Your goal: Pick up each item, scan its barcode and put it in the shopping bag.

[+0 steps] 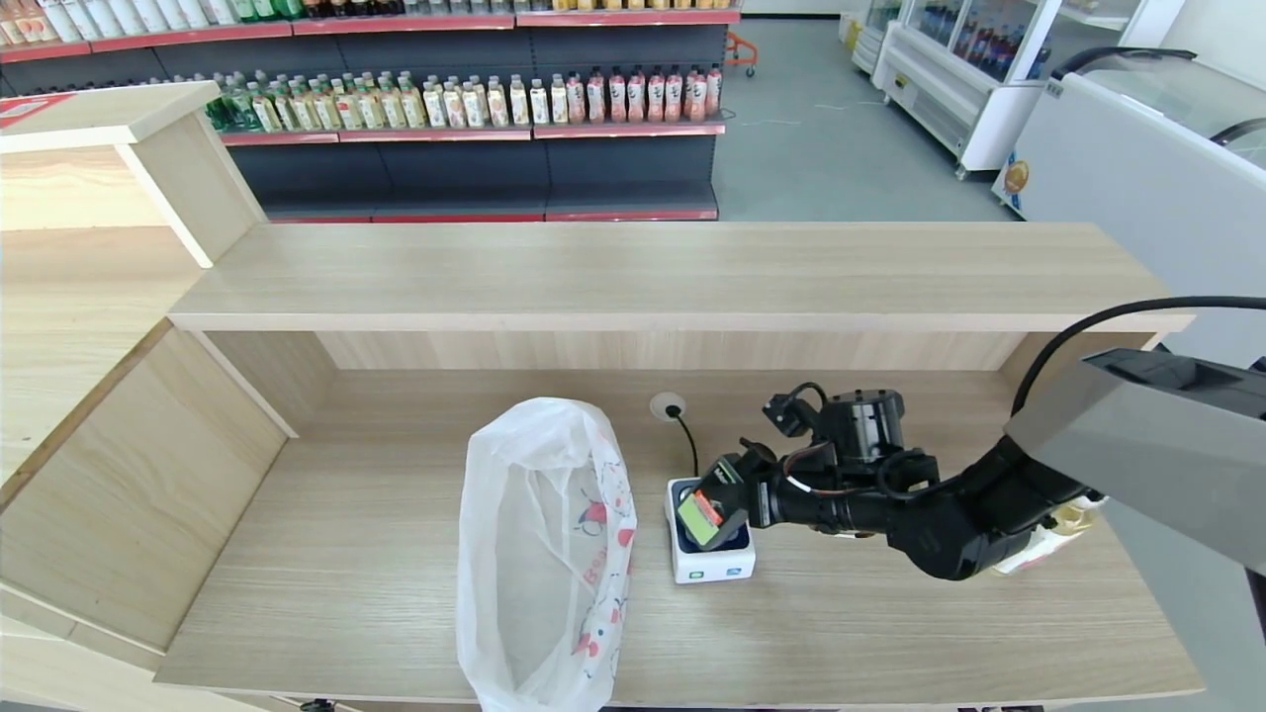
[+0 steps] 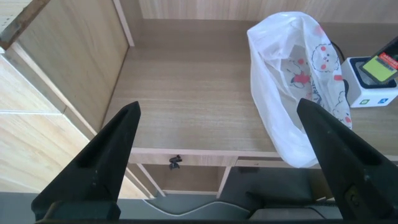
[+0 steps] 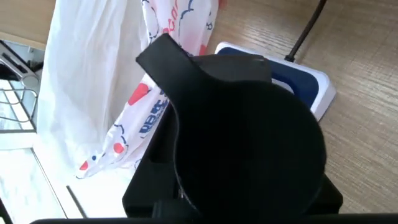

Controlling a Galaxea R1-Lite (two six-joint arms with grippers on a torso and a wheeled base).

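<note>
Right gripper (image 1: 716, 500): I see it clamped on the item, held just above the scanner, with the arm coming in from the right end of the counter.
Item (image 1: 699, 520): a small dark box with a green and red patch. It is tilted, green patch up, and sits over the scanner's dark top. I cannot tell if it touches the scanner. From the left wrist camera it shows as a green and red patch (image 2: 380, 65) over the scanner.
Scanner (image 1: 712, 570): a white box with a blue top, standing on the counter just right of the bag (image 2: 364, 93) (image 3: 313, 83).
Cable (image 1: 685, 436): black, running from the scanner's back to a round hole in the counter (image 3: 305, 35).
Bag (image 1: 544, 554): thin white plastic with red print, standing open-mouthed near the counter's front edge, left of the scanner (image 2: 280, 93) (image 3: 93, 81).
Left gripper (image 2: 217, 109): fingers spread wide with nothing between them, hanging off the front left of the counter, well apart from the bag.
Counter (image 1: 346, 574): pale wood with a raised ledge along the back (image 2: 186, 106) (image 3: 364, 146).
Pale package (image 1: 1066, 522): on the counter's right end, mostly hidden by the right arm.
Shelves (image 1: 475, 99): rows of bottles across the aisle.
</note>
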